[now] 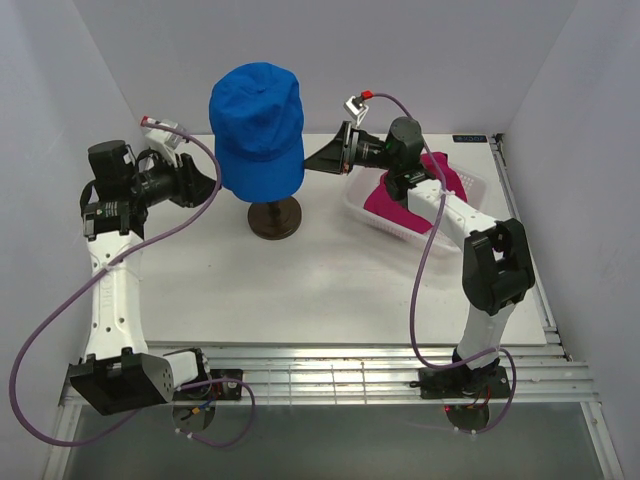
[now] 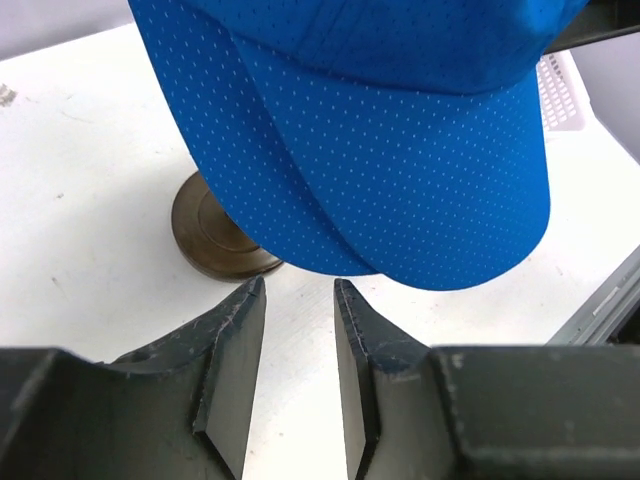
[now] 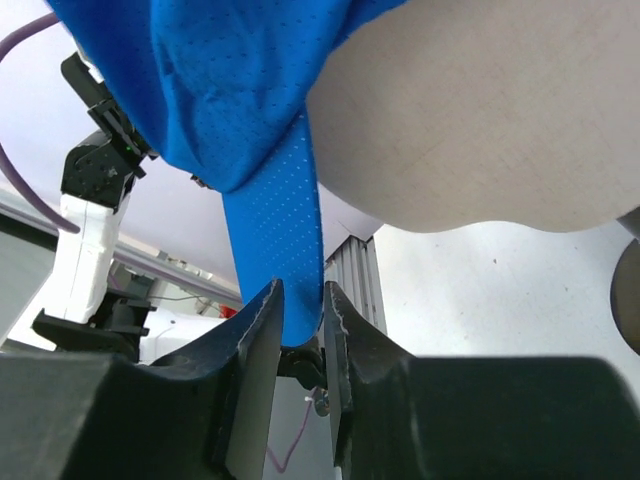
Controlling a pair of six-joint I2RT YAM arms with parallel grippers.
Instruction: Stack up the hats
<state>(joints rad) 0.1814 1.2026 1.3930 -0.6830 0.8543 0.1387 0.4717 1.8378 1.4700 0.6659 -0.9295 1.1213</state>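
Observation:
The bright blue hat (image 1: 256, 115) sits on the cream mannequin head (image 3: 480, 120), brim toward the front. Magenta pink hat fabric (image 1: 412, 198) lies in the white basket (image 1: 372, 218); I cannot tell two hats apart there. My right gripper (image 1: 322, 158) is at the hat's right side. In the right wrist view it (image 3: 298, 300) is closed on the blue hat's brim, which fills the narrow gap between the fingers. My left gripper (image 1: 207, 184) is open and empty just left of the hat. In the left wrist view it (image 2: 300, 295) is below the brim (image 2: 400, 170).
The mannequin's dark round stand (image 1: 275, 218) rests on the white table, and also shows under the brim in the left wrist view (image 2: 215, 235). The basket stands at the back right, behind my right arm. White walls close in the back and sides.

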